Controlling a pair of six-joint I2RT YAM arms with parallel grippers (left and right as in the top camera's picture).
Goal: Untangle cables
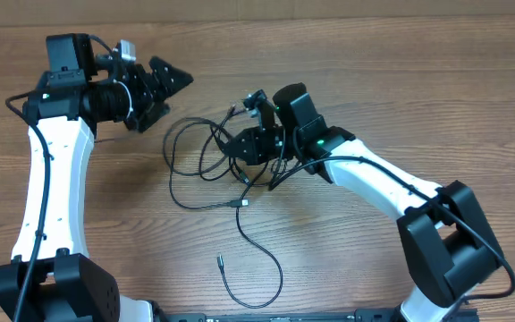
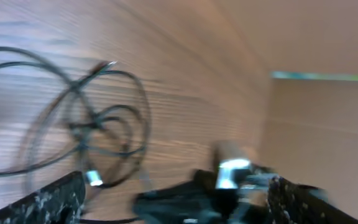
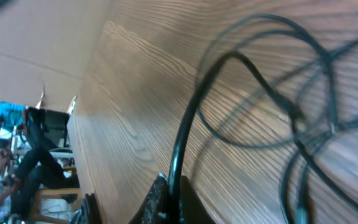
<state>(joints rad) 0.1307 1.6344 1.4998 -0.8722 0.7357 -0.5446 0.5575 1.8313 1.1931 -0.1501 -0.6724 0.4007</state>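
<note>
The cables [image 1: 206, 143] lie in a loose black tangle near the middle of the wooden counter [image 1: 374, 72], with several overlapping loops spread toward 9 o'clock from the knot. From the tangle one strand runs toward 6 o'clock, past a small silver-tipped plug [image 1: 244, 204]. It then curls into a wide open loop near the counter's front edge, where a second plug end [image 1: 220, 262] rests.

In the right wrist view the cables [image 3: 260, 106] fan out over the wood grain. One strand rises out of the closed tips of the right gripper [image 3: 169, 202], which is clamped tight on it. From overhead the right gripper [image 1: 240, 148] sits at the 3 o'clock side of the tangle, well above the counter and over the loops.

The left gripper [image 1: 175, 80] is at about 10 o'clock from the tangle, apart from it, with its jaws spread wide and nothing between them. Its own view is blurred. It shows the cables [image 2: 92, 124] as crossing loops with a bright plug tip [image 2: 110, 63]. The two dark fingers [image 2: 48, 199] stand far apart at the bottom corners of that view, so the left gripper [image 2: 176, 202] grips nothing.

The white right arm [image 1: 374, 183] reaches in from 4 o'clock. The white left arm [image 1: 56, 179] runs up the 9 o'clock side.
</note>
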